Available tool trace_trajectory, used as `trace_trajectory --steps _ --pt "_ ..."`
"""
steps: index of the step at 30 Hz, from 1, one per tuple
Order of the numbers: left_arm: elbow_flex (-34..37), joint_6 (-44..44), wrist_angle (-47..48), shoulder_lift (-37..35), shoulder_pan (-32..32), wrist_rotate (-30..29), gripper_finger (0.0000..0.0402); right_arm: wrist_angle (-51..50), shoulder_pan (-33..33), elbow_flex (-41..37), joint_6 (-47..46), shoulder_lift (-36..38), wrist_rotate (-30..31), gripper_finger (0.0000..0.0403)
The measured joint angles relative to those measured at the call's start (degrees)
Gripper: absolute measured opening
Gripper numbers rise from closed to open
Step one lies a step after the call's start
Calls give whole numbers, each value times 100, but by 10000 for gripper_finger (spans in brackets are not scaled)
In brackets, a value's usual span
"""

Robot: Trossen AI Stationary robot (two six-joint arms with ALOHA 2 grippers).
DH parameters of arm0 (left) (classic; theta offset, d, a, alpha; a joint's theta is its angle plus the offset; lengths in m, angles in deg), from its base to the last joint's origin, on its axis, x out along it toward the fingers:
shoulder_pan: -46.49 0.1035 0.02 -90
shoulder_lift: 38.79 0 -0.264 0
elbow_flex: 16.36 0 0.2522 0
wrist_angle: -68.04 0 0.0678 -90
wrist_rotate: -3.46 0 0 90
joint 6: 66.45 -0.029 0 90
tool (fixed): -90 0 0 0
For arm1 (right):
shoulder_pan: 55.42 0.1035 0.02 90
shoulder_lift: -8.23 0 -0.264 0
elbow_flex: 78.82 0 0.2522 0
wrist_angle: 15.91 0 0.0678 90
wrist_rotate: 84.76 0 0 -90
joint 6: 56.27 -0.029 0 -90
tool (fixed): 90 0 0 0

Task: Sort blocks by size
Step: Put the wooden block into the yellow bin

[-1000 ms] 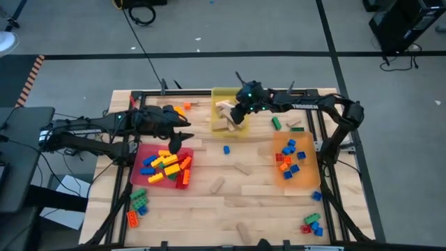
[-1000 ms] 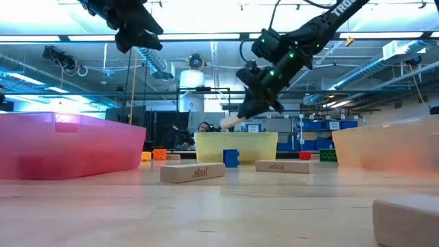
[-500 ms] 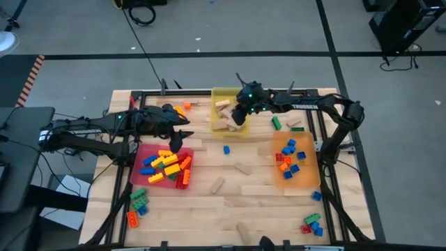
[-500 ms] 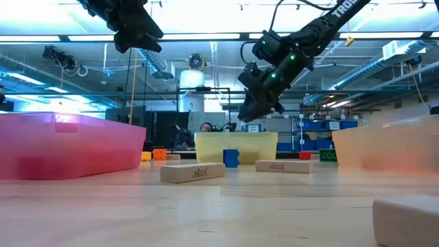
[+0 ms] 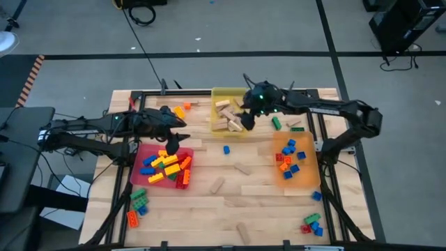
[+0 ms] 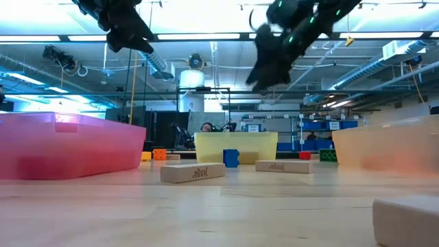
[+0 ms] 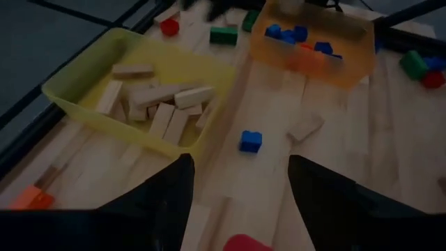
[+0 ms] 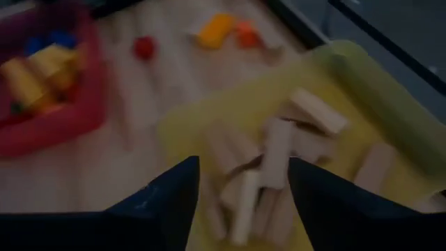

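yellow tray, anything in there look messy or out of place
Nothing damaged or misplaced. The yellow tray holds only tan wooden blocks, but they lie jumbled, overlapping at different angles rather than stacked. More wooden blocks lie loose on the table outside it, unsorted.

Bright ceiling strip lights glare in the low view, both wrist views are dim and blurred

Printed text on wooden blocks in the low view.
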Motion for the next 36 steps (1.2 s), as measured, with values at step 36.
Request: trace_trajectory --steps 36 --pt "0 279 543 -100 0 1025 241 2387 3883 2 -119 -2130 1081 291"
